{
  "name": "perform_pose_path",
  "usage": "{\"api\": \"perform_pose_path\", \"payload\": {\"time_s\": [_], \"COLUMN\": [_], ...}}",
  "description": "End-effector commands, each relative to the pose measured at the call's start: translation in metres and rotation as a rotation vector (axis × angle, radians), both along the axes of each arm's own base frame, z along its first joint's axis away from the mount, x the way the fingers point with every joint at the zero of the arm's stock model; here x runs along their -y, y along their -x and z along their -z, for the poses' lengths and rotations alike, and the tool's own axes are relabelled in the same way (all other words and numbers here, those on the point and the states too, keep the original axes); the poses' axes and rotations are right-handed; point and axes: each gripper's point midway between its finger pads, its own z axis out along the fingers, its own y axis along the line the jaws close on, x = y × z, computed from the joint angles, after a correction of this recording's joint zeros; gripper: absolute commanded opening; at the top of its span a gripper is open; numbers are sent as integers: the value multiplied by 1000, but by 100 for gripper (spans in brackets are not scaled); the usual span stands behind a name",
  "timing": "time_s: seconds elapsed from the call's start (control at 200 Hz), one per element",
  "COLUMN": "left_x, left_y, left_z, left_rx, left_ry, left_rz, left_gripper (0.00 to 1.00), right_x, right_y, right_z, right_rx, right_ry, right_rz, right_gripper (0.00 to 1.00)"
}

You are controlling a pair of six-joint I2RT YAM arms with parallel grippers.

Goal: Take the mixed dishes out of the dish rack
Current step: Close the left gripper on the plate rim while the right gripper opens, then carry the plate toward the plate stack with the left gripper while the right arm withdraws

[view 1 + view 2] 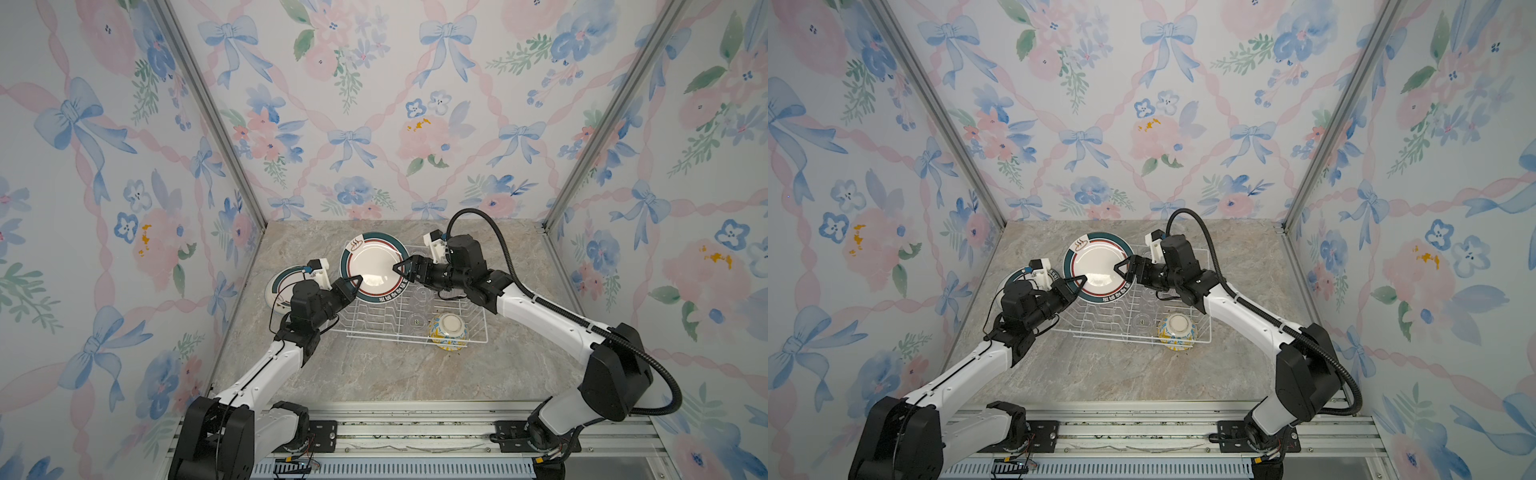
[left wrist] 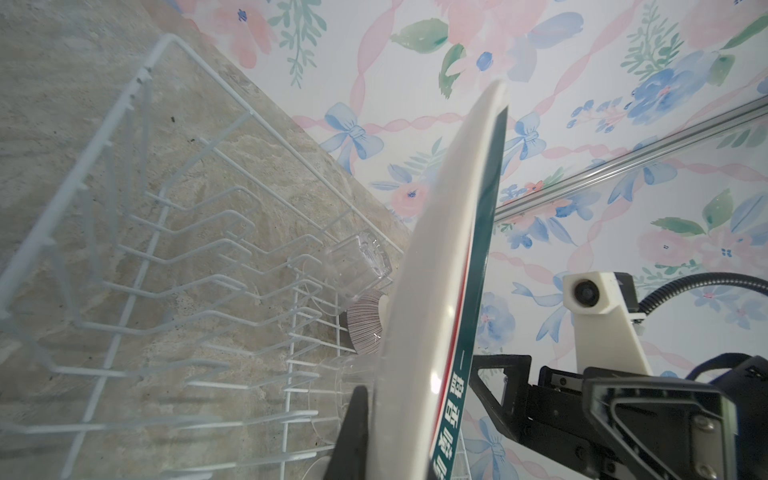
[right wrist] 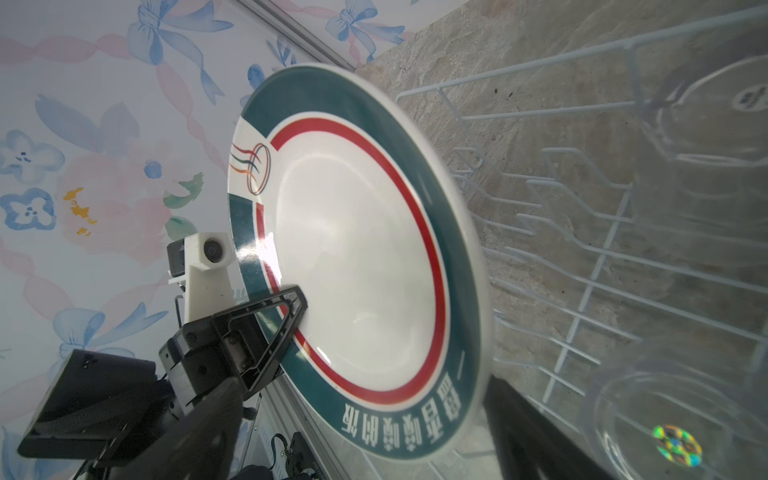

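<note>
While the left gripper [image 1: 357,281] is clamping tight on the rim of the teal-rimmed plate [image 1: 376,266], it is holding that plate upright over the dish rack's [image 1: 374,328] far left end. The right gripper [image 1: 399,268] is standing with its fingers spread wide on either side of the plate's opposite rim, gripping nothing.

Light's bright, soft and even in both top views, just faint shadows on the marble tabletop [image 1: 374,374] under the dish rack [image 1: 374,328] right by the teal-rimmed plate [image 1: 375,266]. Both wrist views catch white glare streaks on that plate, and its nearest rim plus the rack wires beside it go blurry.
</note>
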Motion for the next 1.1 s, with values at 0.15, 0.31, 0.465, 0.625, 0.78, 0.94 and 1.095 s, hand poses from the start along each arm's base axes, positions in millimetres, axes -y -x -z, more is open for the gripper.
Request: {"api": "perform_pose_path", "payload": {"time_s": [0.15, 0.31, 0.465, 0.625, 0.78, 0.94, 1.095], "left_x": [-18, -39, -70, -107, -149, -183, -212], "left_y": [4, 5, 7, 9, 12, 15, 16], "left_z": [-12, -15, -27, -30, -22, -4, 12], "left_rx": [50, 37, 44, 10, -42, -92, -129], "left_ry": [-4, -7, -47, -127, -169, -112, -67], "left_rz": [-36, -70, -145, -242, -354, -422, -491], "left_gripper": [0, 0, 0, 0, 0, 0, 0], "right_x": [0, 12, 21, 26, 30, 37, 47], "right_y": [5, 7, 9, 9, 8, 8, 9], "right_z": [-12, -17, -21, -17, -15, -17, -16], "right_rx": [68, 104, 139, 146, 143, 145, 170], "right_ry": [6, 57, 92, 124, 126, 132, 162], "right_rz": [-18, 1, 20, 28, 34, 51, 56], "right_gripper": [98, 97, 97, 97, 97, 97, 97]}}
